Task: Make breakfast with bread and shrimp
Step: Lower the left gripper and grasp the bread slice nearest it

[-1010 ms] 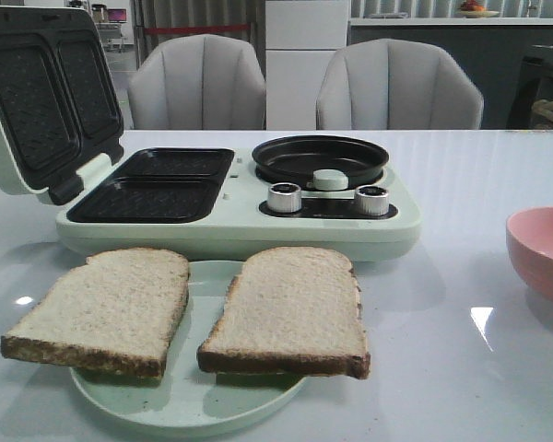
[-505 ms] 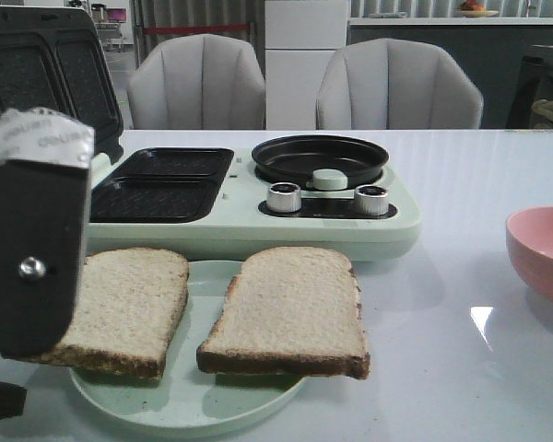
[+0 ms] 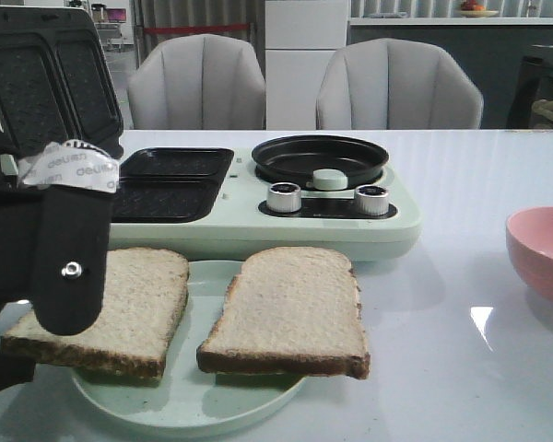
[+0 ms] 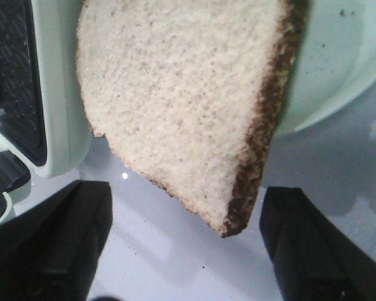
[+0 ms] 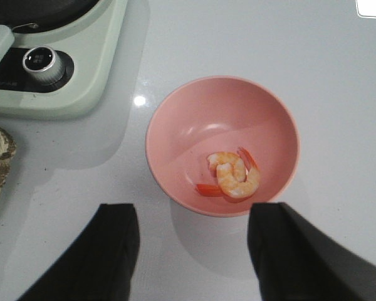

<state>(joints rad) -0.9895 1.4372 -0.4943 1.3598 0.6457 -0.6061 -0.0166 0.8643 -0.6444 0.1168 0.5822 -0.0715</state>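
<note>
Two slices of bread lie side by side on a pale green plate (image 3: 194, 410): the left slice (image 3: 134, 304) and the right slice (image 3: 290, 308). My left arm (image 3: 69, 249) hangs in front of the left slice's near-left corner. My left gripper (image 4: 185, 251) is open, and that slice's (image 4: 182, 106) crusted corner lies between the fingers. The shrimp (image 5: 235, 175) lies curled in a pink bowl (image 5: 175, 119). My right gripper (image 5: 191, 257) is open above the table, just short of the bowl, and holds nothing.
A pale green breakfast maker (image 3: 258, 230) stands behind the plate, its lid (image 3: 37, 74) raised at the left. It has two dark grill plates (image 3: 161, 184), a round black pan (image 3: 318, 158) and two knobs (image 3: 284, 197). The pink bowl (image 3: 544, 253) sits at the right edge.
My left arm has come into the front view from the left and moved right and forward to the left slice. Bread, plate and bowl have not moved.
</note>
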